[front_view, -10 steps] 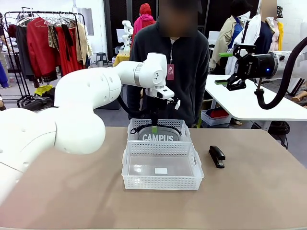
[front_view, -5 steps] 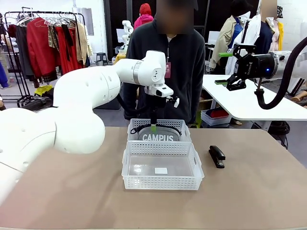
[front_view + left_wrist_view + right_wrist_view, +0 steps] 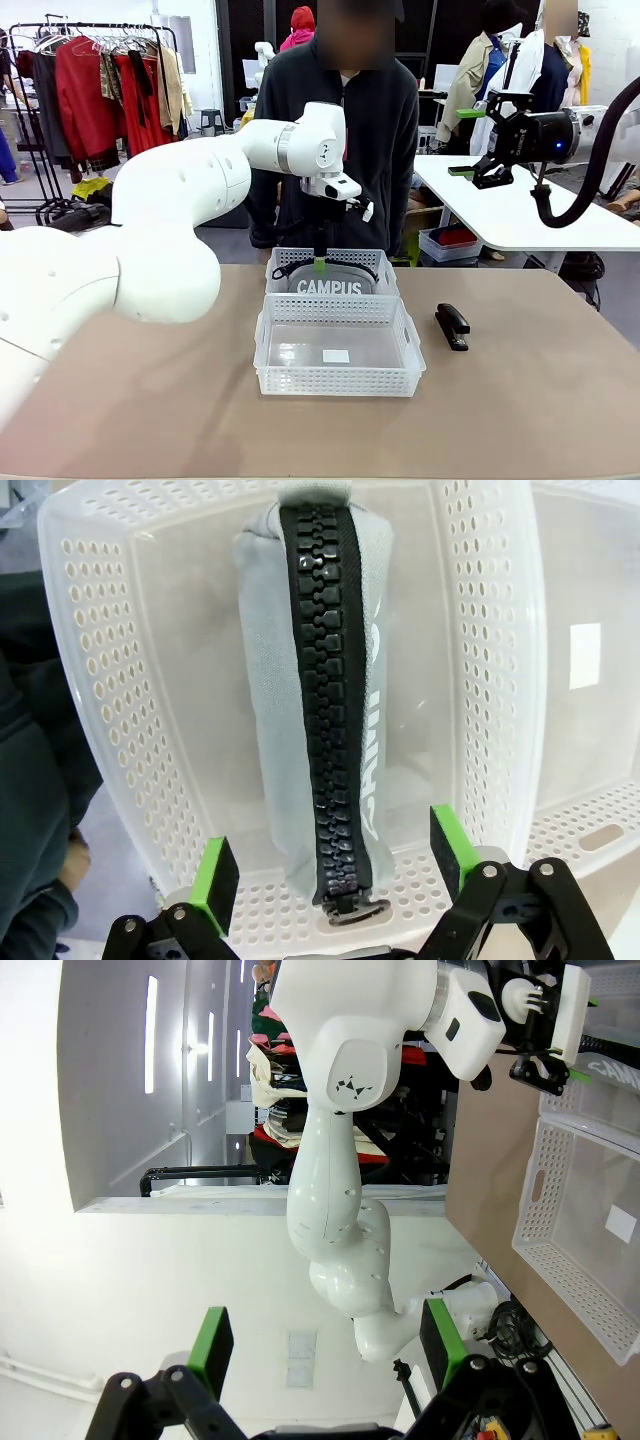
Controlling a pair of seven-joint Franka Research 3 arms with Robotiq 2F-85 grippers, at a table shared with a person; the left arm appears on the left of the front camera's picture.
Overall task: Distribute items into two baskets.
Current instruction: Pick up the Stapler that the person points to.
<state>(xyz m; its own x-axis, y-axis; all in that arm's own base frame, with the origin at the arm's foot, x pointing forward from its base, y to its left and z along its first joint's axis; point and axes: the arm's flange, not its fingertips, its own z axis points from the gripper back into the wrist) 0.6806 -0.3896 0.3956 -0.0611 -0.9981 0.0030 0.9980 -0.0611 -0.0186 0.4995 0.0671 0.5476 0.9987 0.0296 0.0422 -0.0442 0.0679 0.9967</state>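
the grey campus pouch (image 3: 320, 710) lies zip-up in the far basket (image 3: 387, 262), and the black stapler (image 3: 452, 326) sits on the table right of the near basket (image 3: 340, 378). the left gripper (image 3: 333, 855) hangs just above the pouch, released. the right gripper (image 3: 465, 142) is spread too, raised at the right.

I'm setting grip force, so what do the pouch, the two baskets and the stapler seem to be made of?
Pouch: matte grey fabric, soft-looking, with a chunky black zip, probably moulded plastic. Near basket and far basket: translucent white plastic, faintly glossy, with perforated walls you can see through. Stapler: smooth black casing, plastic or painted metal; too small to tell.
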